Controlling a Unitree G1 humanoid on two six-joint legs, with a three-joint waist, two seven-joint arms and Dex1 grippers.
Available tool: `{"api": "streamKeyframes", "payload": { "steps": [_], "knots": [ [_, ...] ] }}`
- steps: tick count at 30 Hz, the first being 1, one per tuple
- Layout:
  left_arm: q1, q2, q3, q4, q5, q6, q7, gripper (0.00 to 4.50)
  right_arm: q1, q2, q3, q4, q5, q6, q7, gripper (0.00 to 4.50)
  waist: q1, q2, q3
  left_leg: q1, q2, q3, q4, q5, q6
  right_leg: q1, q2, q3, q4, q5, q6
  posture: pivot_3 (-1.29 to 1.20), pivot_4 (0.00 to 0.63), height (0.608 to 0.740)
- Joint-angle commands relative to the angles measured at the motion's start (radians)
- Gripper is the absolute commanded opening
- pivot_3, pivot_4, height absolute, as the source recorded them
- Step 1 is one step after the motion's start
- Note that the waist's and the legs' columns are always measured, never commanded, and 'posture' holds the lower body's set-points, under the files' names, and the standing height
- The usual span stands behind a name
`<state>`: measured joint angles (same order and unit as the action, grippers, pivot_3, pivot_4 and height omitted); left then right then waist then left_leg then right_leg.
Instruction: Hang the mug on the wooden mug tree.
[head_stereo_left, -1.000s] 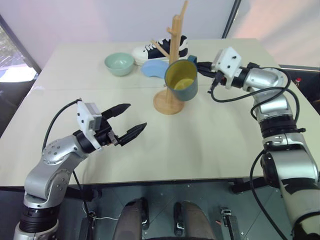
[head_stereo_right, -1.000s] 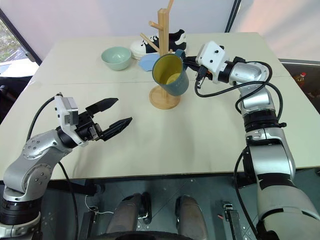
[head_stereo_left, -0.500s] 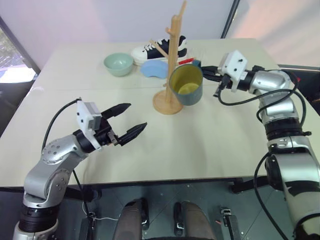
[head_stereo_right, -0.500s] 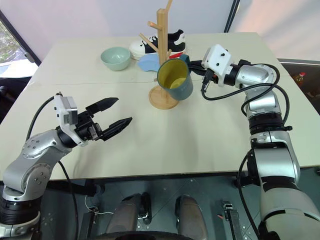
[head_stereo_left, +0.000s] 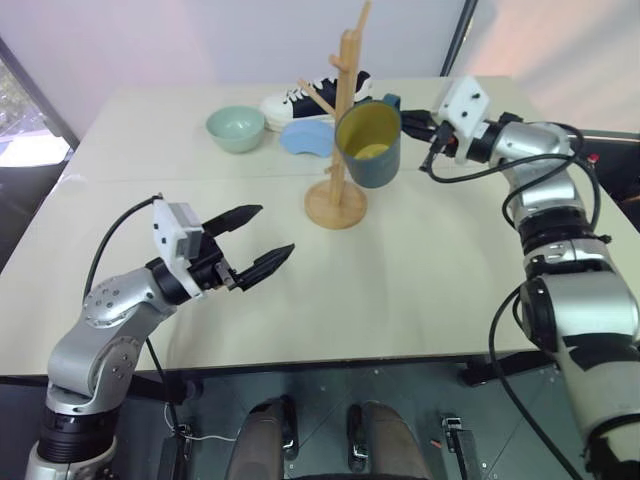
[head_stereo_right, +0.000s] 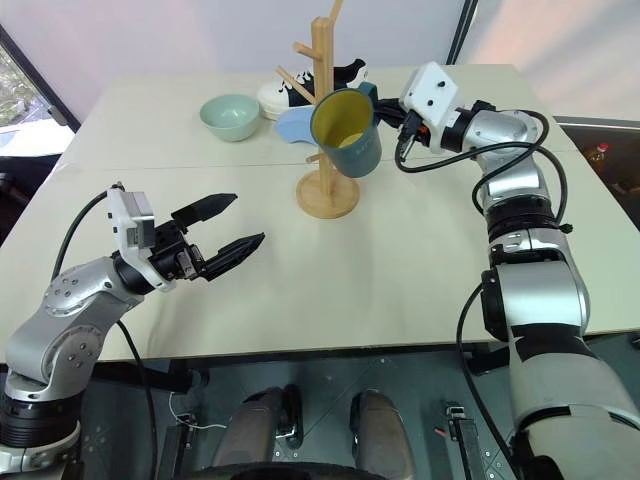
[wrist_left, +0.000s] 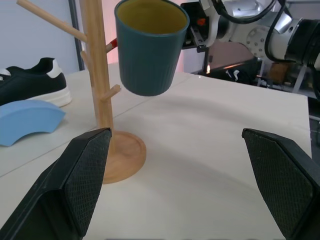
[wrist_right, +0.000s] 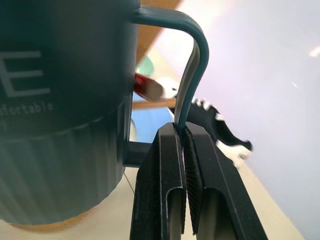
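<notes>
The dark teal mug (head_stereo_left: 370, 146) with a yellow inside hangs in the air, its mouth up and tilted a little. It sits just right of the wooden mug tree's pole (head_stereo_left: 345, 100), above the round base (head_stereo_left: 337, 206). My right gripper (wrist_right: 184, 135) is shut on the mug's loop handle (wrist_right: 192, 65), reaching in from the right (head_stereo_left: 412, 126). My left gripper (head_stereo_left: 272, 232) stands open above the near left of the table, with nothing between its fingers (wrist_left: 85, 175). The mug (wrist_left: 150, 47) and the tree (wrist_left: 95, 60) lie ahead of it.
Behind the tree are a pale green bowl (head_stereo_left: 236, 128), a blue curved piece (head_stereo_left: 307, 138) and a black-and-white shoe (head_stereo_left: 315, 95). The pale table (head_stereo_left: 420, 280) stretches bare in front of the tree to its near edge.
My right gripper has carried the mug a little to the right and then upward beside the pole. The left arm has kept still.
</notes>
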<state>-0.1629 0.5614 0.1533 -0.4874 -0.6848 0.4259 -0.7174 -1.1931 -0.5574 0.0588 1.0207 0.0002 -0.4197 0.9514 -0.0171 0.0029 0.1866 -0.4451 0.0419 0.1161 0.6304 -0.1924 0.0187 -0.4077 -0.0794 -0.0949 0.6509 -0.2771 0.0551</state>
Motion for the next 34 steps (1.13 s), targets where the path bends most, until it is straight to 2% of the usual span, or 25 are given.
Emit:
{"api": "streamKeyframes", "payload": {
  "steps": [1, 5, 6, 8, 13, 17, 21, 26, 31, 34],
  "knots": [
    [-0.001, 0.010, 0.026, -0.039, -0.010, -0.011, 0.002, 4.50, -0.057, 0.011, -0.007, 0.022, -0.012, -0.021, -0.015, 0.07, 0.000, 0.000, 0.000, 0.000, 0.000, 0.000, 0.000, 0.000, 0.000, 0.000, 0.000, 0.000, 0.000, 0.000, 0.000, 0.00, 0.150, 0.730],
    [0.001, 0.012, 0.026, -0.041, -0.011, -0.012, 0.003, 4.50, -0.069, 0.020, -0.006, 0.045, -0.027, -0.011, -0.014, 0.07, -0.001, 0.000, 0.000, 0.000, 0.000, 0.000, 0.000, 0.000, 0.000, 0.000, 0.000, 0.000, 0.000, 0.000, 0.000, 0.00, 0.150, 0.730],
    [0.001, 0.012, 0.026, -0.041, -0.010, -0.012, 0.003, 4.50, -0.070, 0.021, -0.007, 0.048, -0.029, -0.010, -0.012, 0.33, -0.001, 0.000, 0.000, 0.000, 0.000, 0.000, 0.000, 0.000, 0.000, 0.000, 0.000, 0.000, 0.000, 0.000, 0.000, 0.00, 0.150, 0.730],
    [0.001, 0.012, 0.026, -0.042, -0.011, -0.011, 0.004, 4.50, -0.070, 0.021, -0.008, 0.049, -0.031, -0.008, -0.014, 0.98, -0.001, 0.000, 0.000, 0.000, 0.000, 0.000, 0.000, 0.000, 0.000, 0.000, 0.000, 0.000, 0.000, 0.000, 0.000, 0.00, 0.150, 0.730],
    [0.001, 0.010, 0.029, -0.037, -0.003, -0.010, 0.016, 4.50, -0.058, -0.005, -0.013, 0.034, -0.057, -0.029, -0.085, 3.50, -0.001, 0.000, 0.000, 0.000, 0.000, 0.000, 0.000, 0.000, 0.000, 0.000, 0.000, 0.000, 0.001, 0.000, 0.000, 0.00, 0.150, 0.730],
    [0.014, -0.004, 0.048, -0.012, 0.006, -0.004, 0.068, 4.50, -0.016, -0.048, -0.042, -0.006, -0.049, -0.027, -0.147, 3.50, 0.000, 0.000, 0.000, 0.000, 0.000, 0.000, 0.000, 0.000, -0.001, 0.000, 0.000, 0.000, 0.001, 0.000, 0.000, 0.00, 0.150, 0.730],
    [0.074, -0.071, 0.107, 0.073, 0.043, -0.048, 0.157, 4.50, 0.156, -0.078, -0.163, -0.106, 0.091, 0.084, -0.138, 3.50, 0.004, -0.001, -0.001, 0.001, 0.000, 0.000, 0.000, 0.000, 0.000, 0.002, 0.000, 0.000, 0.000, 0.000, 0.000, 0.00, 0.150, 0.730],
    [0.109, -0.151, 0.155, 0.203, 0.140, -0.144, 0.258, 4.50, 0.439, -0.025, -0.276, -0.313, 0.256, 0.274, -0.134, 3.50, 0.004, -0.001, -0.001, 0.002, 0.000, 0.000, 0.000, 0.000, 0.000, 0.003, -0.001, 0.000, 0.001, 0.000, 0.000, 0.00, 0.150, 0.730],
    [0.121, -0.197, 0.172, 0.326, 0.224, -0.216, 0.332, 4.50, 0.639, 0.052, -0.301, -0.483, 0.325, 0.378, -0.179, 3.50, -0.003, 0.000, -0.001, 0.003, 0.001, 0.000, 0.001, 0.000, 0.000, 0.002, 0.000, 0.000, 0.003, 0.001, -0.001, 0.00, 0.150, 0.730],
    [0.134, -0.206, 0.172, 0.350, 0.236, -0.239, 0.332, 4.50, 0.692, 0.080, -0.297, -0.546, 0.336, 0.407, -0.203, 3.50, -0.001, -0.001, -0.001, 0.003, 0.002, 0.000, 0.002, -0.001, -0.002, 0.002, 0.001, 0.000, 0.003, 0.001, -0.001, 0.00, 0.150, 0.730]
  ]
}}
